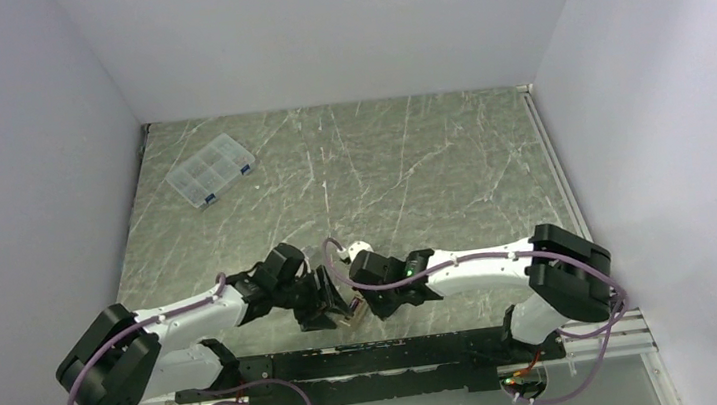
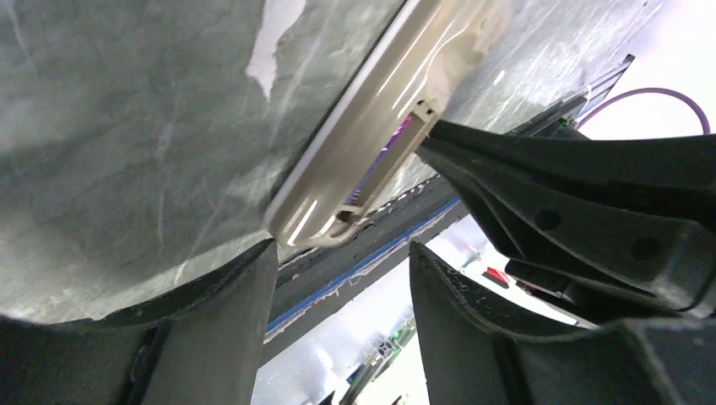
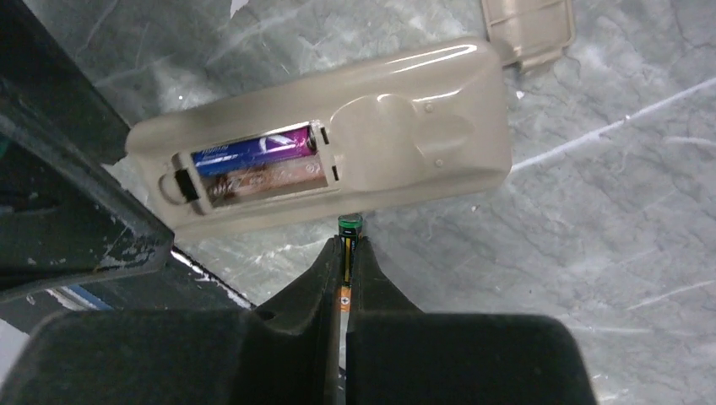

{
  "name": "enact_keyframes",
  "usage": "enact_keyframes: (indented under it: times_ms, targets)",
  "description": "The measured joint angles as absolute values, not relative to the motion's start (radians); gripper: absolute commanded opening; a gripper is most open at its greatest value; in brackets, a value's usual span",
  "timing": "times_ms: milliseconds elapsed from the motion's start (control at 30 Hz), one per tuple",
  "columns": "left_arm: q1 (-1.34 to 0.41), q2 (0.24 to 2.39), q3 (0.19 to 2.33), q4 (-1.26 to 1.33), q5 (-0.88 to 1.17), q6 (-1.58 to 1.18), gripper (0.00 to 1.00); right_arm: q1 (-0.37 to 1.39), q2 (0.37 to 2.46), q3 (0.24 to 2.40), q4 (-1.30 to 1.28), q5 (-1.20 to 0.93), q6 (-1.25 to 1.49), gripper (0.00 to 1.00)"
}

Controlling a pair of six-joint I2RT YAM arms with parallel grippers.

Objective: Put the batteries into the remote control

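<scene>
The remote control [image 3: 338,156] lies back-up on the marbled table, its battery bay uncovered. One blue-purple battery [image 3: 253,152] sits in the bay's far slot; the near slot is bare. My right gripper [image 3: 349,245] is shut on a second, dark battery [image 3: 349,224], whose green-ringed end pokes out just short of the remote's long edge. My left gripper [image 2: 341,249] is open around empty air, with the end of the remote control [image 2: 355,160] just beyond its tips and close to the left finger [image 2: 219,321]. From above, both grippers meet over the remote control [image 1: 354,314].
A small beige cover piece [image 3: 528,29] lies past the remote's far end. A clear compartmented box [image 1: 211,171] sits at the back left. A black rail [image 1: 372,367] runs along the near table edge, close to the grippers. White walls enclose three sides.
</scene>
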State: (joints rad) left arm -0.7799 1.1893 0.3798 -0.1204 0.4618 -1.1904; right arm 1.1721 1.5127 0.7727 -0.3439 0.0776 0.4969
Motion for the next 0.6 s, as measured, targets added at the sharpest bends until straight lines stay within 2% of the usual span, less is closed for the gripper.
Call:
enact_keyframes:
  times_ms: [600]
  targets:
    - [-0.693, 1.134, 0.544, -0.366, 0.374, -1.027, 0.64, 1.176, 1.278, 0.74, -0.419, 0.09, 0.459, 0.0]
